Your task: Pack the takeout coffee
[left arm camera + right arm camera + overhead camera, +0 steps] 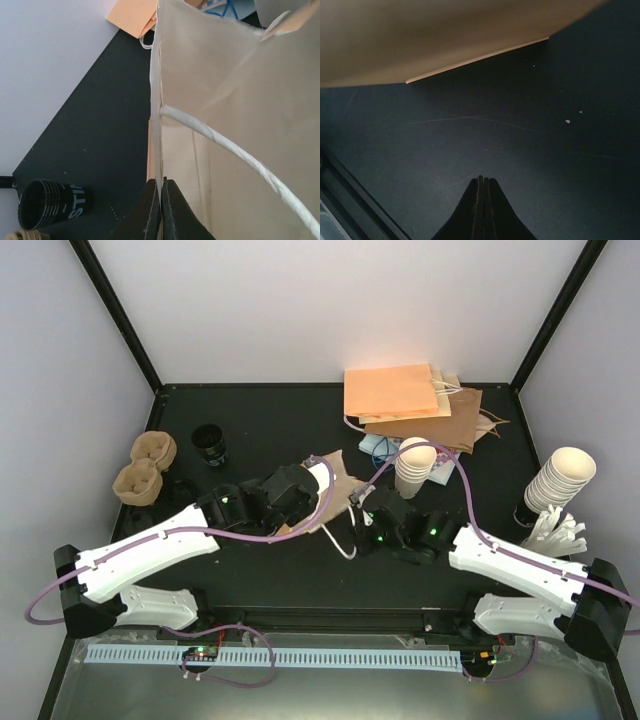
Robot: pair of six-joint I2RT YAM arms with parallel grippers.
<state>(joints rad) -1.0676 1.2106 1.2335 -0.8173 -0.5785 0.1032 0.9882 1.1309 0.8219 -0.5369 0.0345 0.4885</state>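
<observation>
No takeout coffee with a black lid shows in any view. A brown paper bag lies at the table's middle, its white cord handle trailing toward me. My left gripper is shut on the bag's rim. In the left wrist view the fingertips pinch the thin paper edge, with the open bag and its handle to their right. My right gripper is shut on nothing, just right of the bag. In the right wrist view it hangs over bare table below the bag's edge.
Flat paper bags are piled at the back. A stack of lidless white cups stands beside the bag, another at far right. Brown pulp carrier trays sit at left, near a black ribbed cylinder.
</observation>
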